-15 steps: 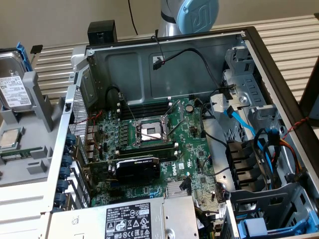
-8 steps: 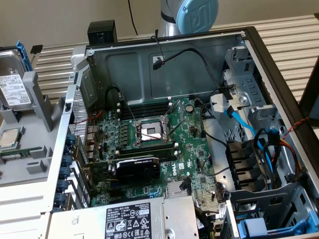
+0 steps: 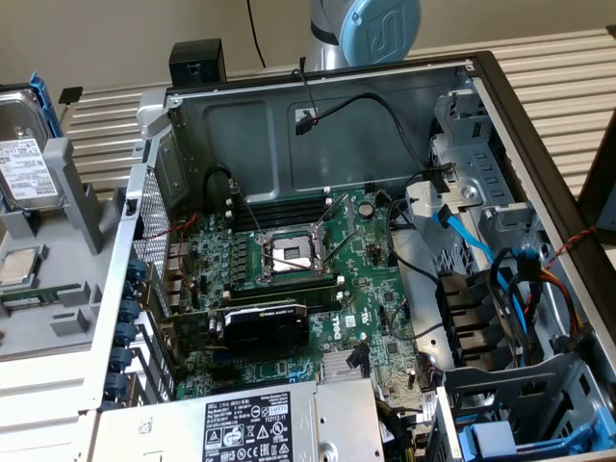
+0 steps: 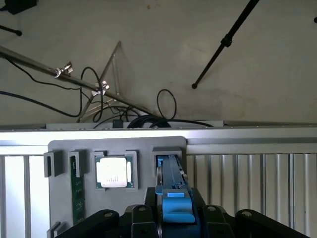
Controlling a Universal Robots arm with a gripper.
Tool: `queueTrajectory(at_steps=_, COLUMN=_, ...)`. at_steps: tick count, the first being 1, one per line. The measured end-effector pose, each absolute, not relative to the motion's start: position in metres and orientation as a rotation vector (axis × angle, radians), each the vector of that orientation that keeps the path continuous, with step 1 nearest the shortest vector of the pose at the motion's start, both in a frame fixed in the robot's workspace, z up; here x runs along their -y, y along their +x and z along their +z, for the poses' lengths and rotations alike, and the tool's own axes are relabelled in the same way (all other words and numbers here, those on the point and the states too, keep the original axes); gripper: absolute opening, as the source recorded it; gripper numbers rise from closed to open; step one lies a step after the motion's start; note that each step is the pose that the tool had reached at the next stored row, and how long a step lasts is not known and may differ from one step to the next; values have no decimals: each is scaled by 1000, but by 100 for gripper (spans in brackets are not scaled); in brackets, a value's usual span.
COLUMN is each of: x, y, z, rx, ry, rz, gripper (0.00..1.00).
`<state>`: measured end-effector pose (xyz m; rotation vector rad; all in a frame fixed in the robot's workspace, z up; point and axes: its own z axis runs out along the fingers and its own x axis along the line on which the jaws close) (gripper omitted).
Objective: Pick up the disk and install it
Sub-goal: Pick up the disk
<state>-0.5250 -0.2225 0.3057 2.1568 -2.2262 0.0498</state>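
The disk (image 3: 24,159), silver with a white label and a blue carrier frame, stands upright in a slot of the grey fixture (image 3: 82,207) at the exterior view's far left. In the wrist view I look down on the disk (image 4: 171,171) edge-on, its blue carrier and latch running along the top. My gripper (image 4: 176,218) hangs above it, its black fingers (image 4: 141,218) standing apart on either side of the blue latch. I see no contact between fingers and disk. The arm's blue-capped joint (image 3: 377,27) rises behind the open computer case (image 3: 539,144).
The grey fixture (image 4: 143,148) also holds a CPU (image 4: 115,172) and a memory stick (image 4: 77,191). The case shows the motherboard (image 3: 298,279), a graphics card (image 3: 265,322), blue and black cables (image 3: 462,226), a labelled power supply (image 3: 260,423) and a blue-fronted carrier (image 3: 500,443).
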Motion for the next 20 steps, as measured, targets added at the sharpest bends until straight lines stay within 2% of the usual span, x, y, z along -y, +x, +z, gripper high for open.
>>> queueTrajectory(at_steps=10, x=221, y=-526, z=324, rx=2222, ry=2152, rz=62, gripper=37)
queueTrajectory(at_steps=20, x=217, y=-526, z=355, rx=2213, ry=2138, rz=90, gripper=37)
